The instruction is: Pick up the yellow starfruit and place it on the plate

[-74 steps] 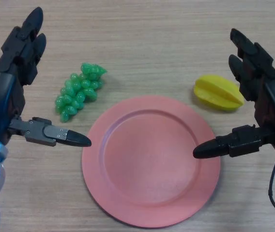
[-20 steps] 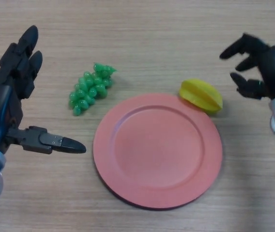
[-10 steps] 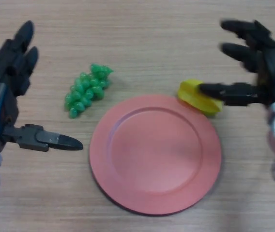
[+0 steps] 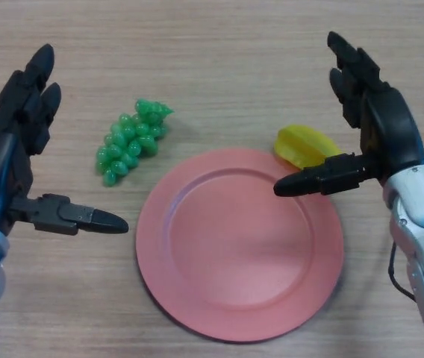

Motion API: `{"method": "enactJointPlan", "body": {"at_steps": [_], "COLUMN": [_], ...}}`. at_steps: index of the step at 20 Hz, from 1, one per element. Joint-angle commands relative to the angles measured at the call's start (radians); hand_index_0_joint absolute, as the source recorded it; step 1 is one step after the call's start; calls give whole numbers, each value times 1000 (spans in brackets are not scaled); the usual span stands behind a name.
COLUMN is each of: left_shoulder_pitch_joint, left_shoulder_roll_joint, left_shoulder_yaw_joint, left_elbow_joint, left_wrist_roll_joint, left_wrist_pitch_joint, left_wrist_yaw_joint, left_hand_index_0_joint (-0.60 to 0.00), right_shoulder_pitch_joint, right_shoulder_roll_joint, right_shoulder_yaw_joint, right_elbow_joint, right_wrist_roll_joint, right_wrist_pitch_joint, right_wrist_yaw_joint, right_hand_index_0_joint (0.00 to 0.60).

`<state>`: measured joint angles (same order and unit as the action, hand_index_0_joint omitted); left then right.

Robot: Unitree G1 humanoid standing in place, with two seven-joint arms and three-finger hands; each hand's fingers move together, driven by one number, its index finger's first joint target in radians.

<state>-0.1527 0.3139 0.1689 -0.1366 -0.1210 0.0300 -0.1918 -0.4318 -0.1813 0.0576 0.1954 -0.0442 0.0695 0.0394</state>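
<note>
Nearest you, the red plate [image 4: 238, 246] lies flat on the wooden table [image 4: 219, 52]. To its left, your left hand [image 4: 10, 160] is spread, thumb and fingers apart, gripping nothing. At the plate's upper right rim, the yellow starfruit [image 4: 304, 146] rests on the table, just beside the rim. Your right hand [image 4: 380, 134] stands over it, fingers straight and raised, thumb extended across the fruit's near side; contact cannot be told. Farther left, green grapes [image 4: 130, 140] lie apart from the plate.
</note>
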Motion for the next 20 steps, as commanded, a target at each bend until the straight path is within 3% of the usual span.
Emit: {"method": "enactJointPlan", "body": {"at_steps": [1,14,17,19,20], "left_shoulder_pitch_joint": [-38,-24,-27,-34,-35], "left_shoulder_roll_joint": [44,62,64,72,73], "left_shoulder_yaw_joint": [40,87,89,87,87], "left_elbow_joint": [-54,-53,-39,-19,-16], "left_wrist_roll_joint": [19,-7,-7,-6,-6], "left_wrist_pitch_joint": [-159,-168,-181,-187,-187], "left_wrist_yaw_joint": [14,19,22,20,19], "left_hand_index_0_joint": [0,0,0,0,0], "right_shoulder_pitch_joint": [-103,-405,-423,-446,-447], "right_shoulder_roll_joint": [-13,-38,-47,-68,-71], "right_shoulder_yaw_joint": [-37,-79,-70,-51,-49], "right_elbow_joint": [57,846,912,991,993], "right_wrist_roll_joint": [-65,-126,-163,-254,-269], "right_wrist_pitch_joint": [-261,-601,-630,-634,-625], "right_wrist_yaw_joint": [-45,-151,-184,-247,-253], "right_hand_index_0_joint": [0,0,401,600,600]}}
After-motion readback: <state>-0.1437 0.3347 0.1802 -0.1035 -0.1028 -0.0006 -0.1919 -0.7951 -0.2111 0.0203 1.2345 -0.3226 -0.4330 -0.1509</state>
